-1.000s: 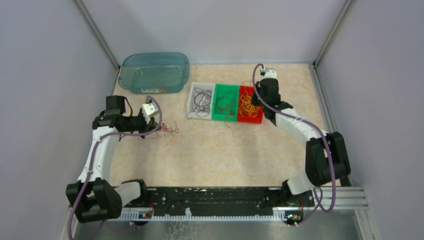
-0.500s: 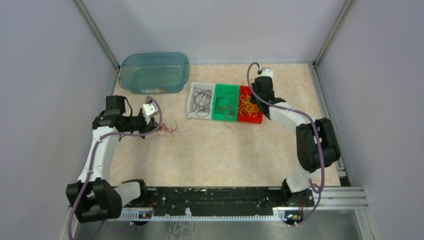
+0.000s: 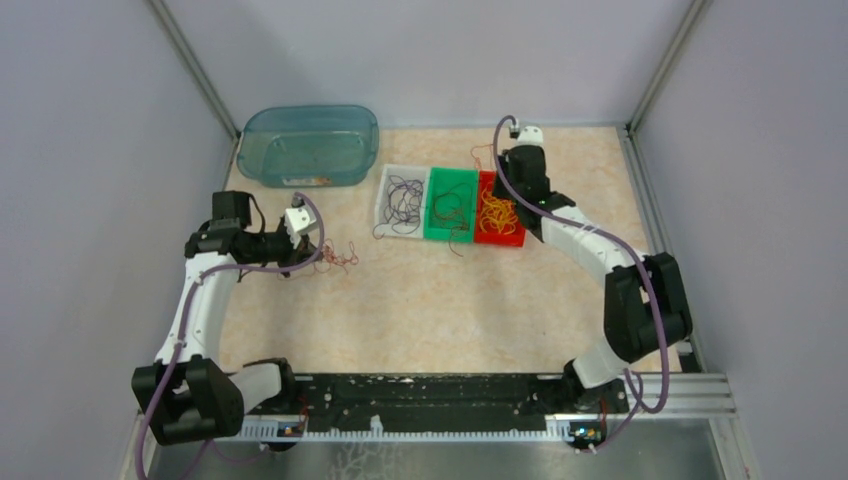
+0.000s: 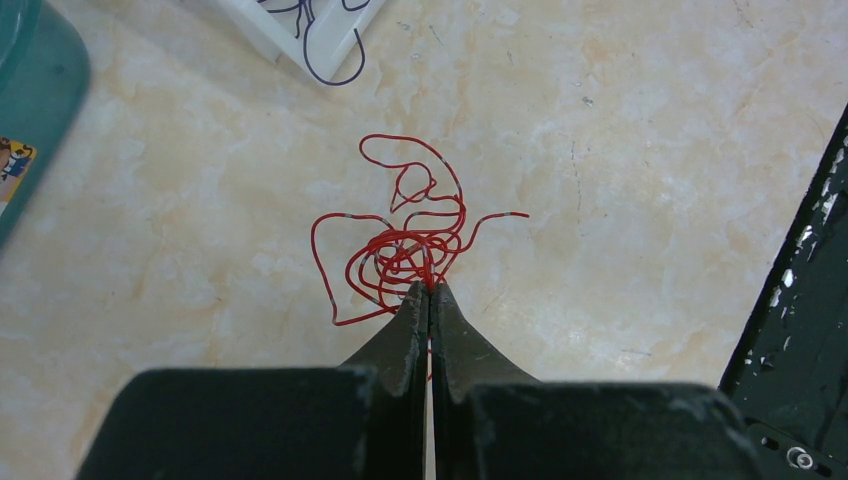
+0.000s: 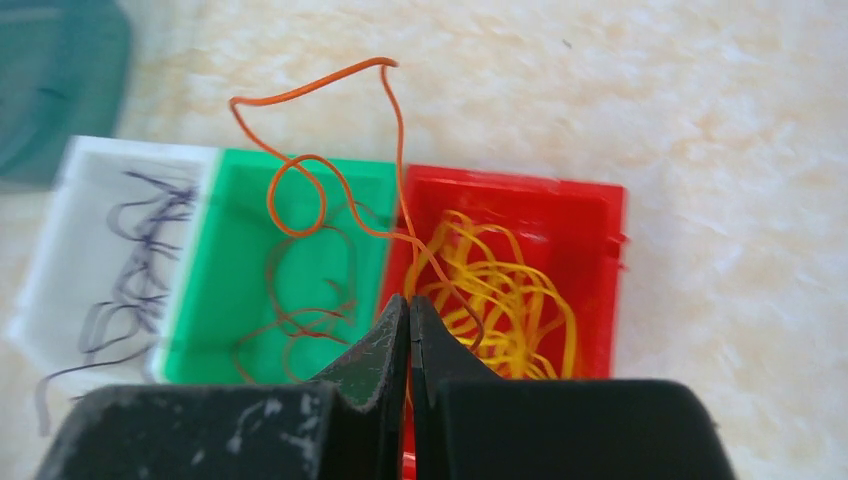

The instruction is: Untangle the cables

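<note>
Partly behind left end effector [image 4: 429,288], cables [image 4: 400,245]

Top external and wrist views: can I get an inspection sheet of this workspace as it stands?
Surface: marbled beige table.
Job's things: red wire tangle is held above the table; orange wire is lifted above the bins. Dark wires lie in the white bin, brownish wires in the green bin, yellow wires in the red bin.
Clutter: teal tub at far left; contents unclear.
Grippers: left gripper shut on the red wire tangle's edge; right gripper shut on the orange wire.
Cables: purple arm cables run along both arms.
Surroundings: grey walls on three sides.
</note>
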You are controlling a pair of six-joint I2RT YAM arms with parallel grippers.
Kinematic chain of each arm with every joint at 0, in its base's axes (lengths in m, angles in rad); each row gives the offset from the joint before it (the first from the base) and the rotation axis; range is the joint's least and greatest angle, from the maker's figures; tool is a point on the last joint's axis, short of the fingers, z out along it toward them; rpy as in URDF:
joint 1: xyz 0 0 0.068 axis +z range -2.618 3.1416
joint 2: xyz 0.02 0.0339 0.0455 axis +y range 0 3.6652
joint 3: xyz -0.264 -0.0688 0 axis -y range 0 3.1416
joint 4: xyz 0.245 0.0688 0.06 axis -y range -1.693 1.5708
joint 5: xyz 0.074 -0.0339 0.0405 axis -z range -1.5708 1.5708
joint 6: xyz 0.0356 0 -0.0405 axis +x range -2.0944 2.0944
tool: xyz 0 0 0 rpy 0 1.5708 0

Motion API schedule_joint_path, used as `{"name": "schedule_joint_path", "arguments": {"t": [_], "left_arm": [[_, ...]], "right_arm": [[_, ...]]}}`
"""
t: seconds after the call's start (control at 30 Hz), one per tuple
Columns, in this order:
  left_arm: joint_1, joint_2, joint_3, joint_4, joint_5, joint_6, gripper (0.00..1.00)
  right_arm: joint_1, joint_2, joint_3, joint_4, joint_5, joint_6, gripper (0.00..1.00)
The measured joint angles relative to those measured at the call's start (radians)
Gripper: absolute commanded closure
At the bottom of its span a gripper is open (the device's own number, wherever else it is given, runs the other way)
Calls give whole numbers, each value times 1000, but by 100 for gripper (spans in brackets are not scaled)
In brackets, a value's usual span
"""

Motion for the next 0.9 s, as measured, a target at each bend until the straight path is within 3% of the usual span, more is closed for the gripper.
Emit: {"name": "schedule_joint_path", "arguments": {"t": [0.27, 0.6, 0.9], "left_arm": [[0, 0, 0, 0, 0, 0, 100], [0, 0, 0, 0, 0, 2, 100], [0, 0, 0, -17, 25, 14, 100]], "right_arm": [[123, 151, 214, -72, -22, 35, 100], [160, 323, 240, -201, 8, 96, 100], [179, 340, 248, -185, 16, 117, 69]]}}
